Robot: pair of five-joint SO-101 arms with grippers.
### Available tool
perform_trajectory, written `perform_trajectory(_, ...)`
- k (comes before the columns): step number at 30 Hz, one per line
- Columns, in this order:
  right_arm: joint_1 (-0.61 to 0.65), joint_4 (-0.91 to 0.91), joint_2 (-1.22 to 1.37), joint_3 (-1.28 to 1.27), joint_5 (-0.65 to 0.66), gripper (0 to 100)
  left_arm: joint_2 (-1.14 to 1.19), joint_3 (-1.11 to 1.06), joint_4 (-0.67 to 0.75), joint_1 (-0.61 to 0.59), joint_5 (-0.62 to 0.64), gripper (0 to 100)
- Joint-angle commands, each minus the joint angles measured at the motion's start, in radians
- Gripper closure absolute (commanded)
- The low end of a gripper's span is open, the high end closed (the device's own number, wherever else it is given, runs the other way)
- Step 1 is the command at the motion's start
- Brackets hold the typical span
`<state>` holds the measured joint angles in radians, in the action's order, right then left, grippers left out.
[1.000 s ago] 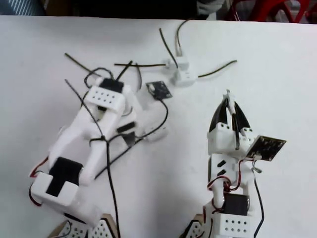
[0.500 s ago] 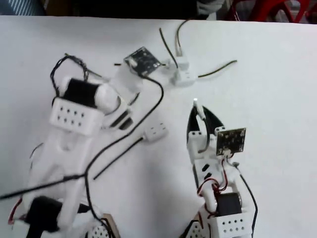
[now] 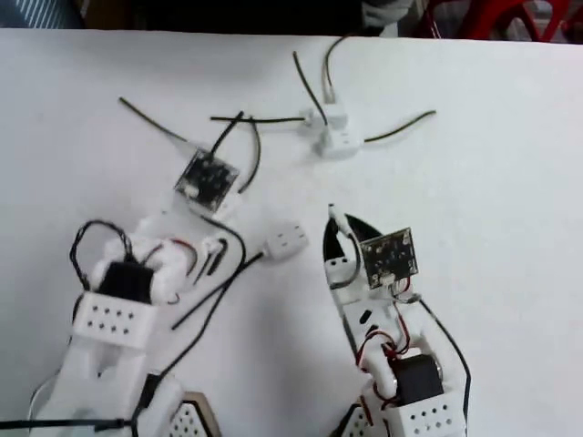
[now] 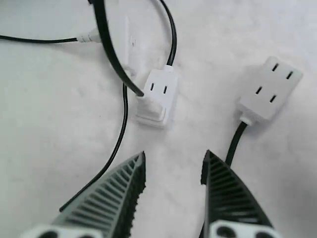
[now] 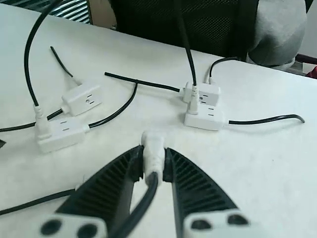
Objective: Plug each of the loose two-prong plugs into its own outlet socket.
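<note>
Presently: plug gripped, socket awaited

A two-prong plug (image 5: 152, 144) is clamped in the right hand (image 5: 151, 157); the left hand (image 4: 173, 161) is held apart above the tabletop (image 3: 510, 182). From the right hand, a free socket (image 3: 285, 239) lies at nine o'clock, paired sockets (image 3: 333, 132) farther at twelve. Prong alignment is likely needed next.

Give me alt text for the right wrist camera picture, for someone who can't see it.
The right gripper is shut on a white plug with a black cord, over a white table. Beyond it, white outlet sockets with black cords lie on the table: one pair off to a side, another pair nearly straight ahead.
</note>
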<state>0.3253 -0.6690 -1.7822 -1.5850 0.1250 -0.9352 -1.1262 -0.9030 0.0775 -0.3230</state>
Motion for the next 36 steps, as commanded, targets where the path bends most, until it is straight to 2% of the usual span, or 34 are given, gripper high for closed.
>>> perform_trajectory(1, 0.039, -0.03, 0.062, 0.14, 0.023, 98.1, -0.108, -0.117, 0.117, -0.051, 0.025, 81)
perform_trajectory(7, 0.119, -0.036, 0.437, 0.348, 0.023, 98.1, -0.177, -0.238, 0.229, -0.081, 0.061, 81)
perform_trajectory(11, 0.139, -0.051, 0.746, 0.517, 0.023, 98.1, -0.194, -0.247, 0.233, -0.082, 0.063, 81)
perform_trajectory(17, 0.139, -0.213, 1.073, 0.752, 0.029, 98.1, -0.194, -0.247, 0.233, -0.093, 0.064, 81)
perform_trajectory(21, 0.142, -0.209, 1.188, 0.801, 0.029, 98.1, -0.194, -0.249, 0.238, -0.134, 0.068, 81)
perform_trajectory(30, 0.151, -0.088, 1.326, 0.804, 0.034, 98.1, -0.194, -0.245, 0.238, -0.134, 0.068, 81)
perform_trajectory(33, 0.15, -0.051, 1.391, 0.804, 0.106, 98.1, -0.194, -0.245, 0.238, -0.134, 0.068, 81)
perform_trajectory(36, 0.15, -0.054, 1.426, 0.818, 0.114, 98.1, -0.194, -0.245, 0.238, -0.134, 0.068, 81)
